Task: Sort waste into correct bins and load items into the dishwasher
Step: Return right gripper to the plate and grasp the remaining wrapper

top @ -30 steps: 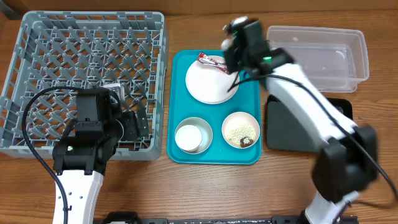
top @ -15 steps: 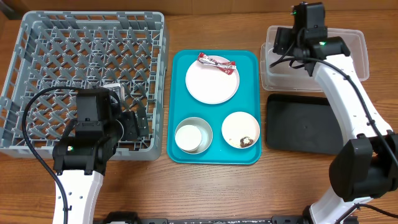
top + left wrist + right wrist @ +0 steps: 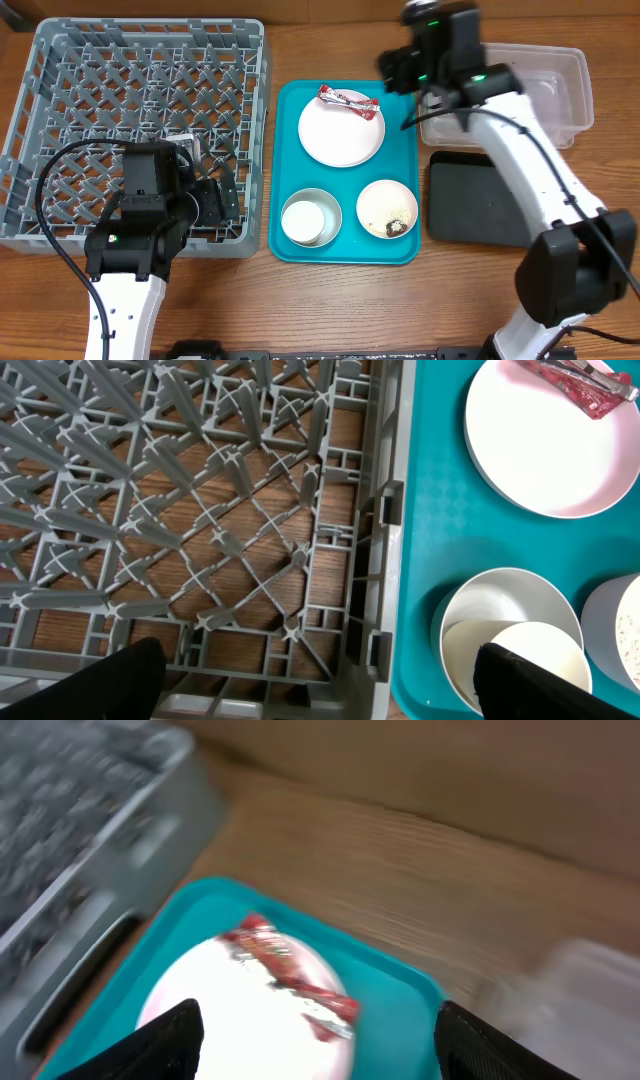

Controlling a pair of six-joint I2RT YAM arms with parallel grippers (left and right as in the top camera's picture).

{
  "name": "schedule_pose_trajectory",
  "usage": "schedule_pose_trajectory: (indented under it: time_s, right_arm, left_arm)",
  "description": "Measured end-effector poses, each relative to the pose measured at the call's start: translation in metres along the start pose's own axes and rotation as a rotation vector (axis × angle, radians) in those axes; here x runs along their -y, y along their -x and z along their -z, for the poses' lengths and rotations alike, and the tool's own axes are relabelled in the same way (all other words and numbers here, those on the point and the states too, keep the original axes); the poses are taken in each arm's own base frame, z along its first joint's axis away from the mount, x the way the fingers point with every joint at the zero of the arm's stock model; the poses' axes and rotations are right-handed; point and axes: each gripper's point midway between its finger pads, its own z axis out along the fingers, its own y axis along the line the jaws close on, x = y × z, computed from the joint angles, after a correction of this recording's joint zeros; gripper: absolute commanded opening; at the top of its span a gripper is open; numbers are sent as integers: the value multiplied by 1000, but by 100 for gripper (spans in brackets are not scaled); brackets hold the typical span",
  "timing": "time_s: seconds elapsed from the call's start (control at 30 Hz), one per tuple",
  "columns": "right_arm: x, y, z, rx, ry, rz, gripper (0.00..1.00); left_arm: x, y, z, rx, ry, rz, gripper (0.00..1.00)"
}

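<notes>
The red-and-white candy wrapper point(image 3: 347, 99) point(image 3: 295, 980) lies on the back edge of the large white plate point(image 3: 341, 130) point(image 3: 545, 440) point(image 3: 240, 1020). My right gripper point(image 3: 392, 72) point(image 3: 320, 1045) hangs open and empty just right of it, above the teal tray's far right corner. The small bowl point(image 3: 387, 208) holds rice grains and a brown lump. A white cup sits in the pale grey bowl point(image 3: 311, 218) point(image 3: 510, 640). My left gripper point(image 3: 222, 198) point(image 3: 325, 690) is wide open and empty over the grey dish rack's point(image 3: 150, 110) point(image 3: 200, 510) front right corner.
The teal tray point(image 3: 285, 150) point(image 3: 440, 510) carries the dishes between the rack and the bins. The clear tub point(image 3: 530, 90) point(image 3: 590, 980) stands at the back right, the black tray point(image 3: 480, 200) in front of it. The right arm crosses over both bins.
My right gripper swung from the plate's back edge over to the clear tub, opened there, and has swung back left to the tray's far corner. The left arm has not moved.
</notes>
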Motion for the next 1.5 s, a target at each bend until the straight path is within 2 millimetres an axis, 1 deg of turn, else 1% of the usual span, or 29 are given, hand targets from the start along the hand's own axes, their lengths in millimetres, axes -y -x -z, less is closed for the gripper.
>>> schedule_pose_trajectory:
  time_s: [0.1, 0.2, 0.3, 0.47, 0.7, 0.83, 1.03, 1.07, 1.17, 1.37, 1.5]
  right_arm:
    - [-30, -5, -19, -7, 51, 125, 74]
    - [-41, -14, -41, -17, 74, 191, 77]
    - [-40, -27, -66, -31, 77, 223, 77]
    - [-36, -43, -94, -45, 78, 237, 77]
    - [-33, -65, -123, -74, 80, 244, 76]
    - [-32, -80, -134, -104, 84, 242, 76]
    - [-31, -97, -145, -141, 89, 240, 60]
    - [-31, -99, -145, -148, 90, 240, 56]
    - [-31, -100, -145, -152, 91, 240, 46]
    - [-31, -105, -144, -172, 94, 238, 30]
    - [-31, -107, -144, -180, 96, 241, 11]
  left_arm:
    - [0, 0, 0, 0, 0, 0, 100]
    - [0, 0, 0, 0, 0, 0, 100]
    - [0, -1, 0, -3, 0, 0, 100]
    - [0, -2, 0, -9, 1, 0, 100]
    - [-1, -4, 0, -16, 3, 0, 100]
    - [-1, -5, 0, -18, 3, 0, 100]
    - [-1, -5, 0, -19, 3, 0, 100]
    - [-1, -5, 0, -19, 3, 0, 100]
    - [-1, -5, 0, -19, 3, 0, 100]
    - [-1, -5, 0, -19, 3, 0, 100]
    - [-1, -5, 0, -19, 3, 0, 100]
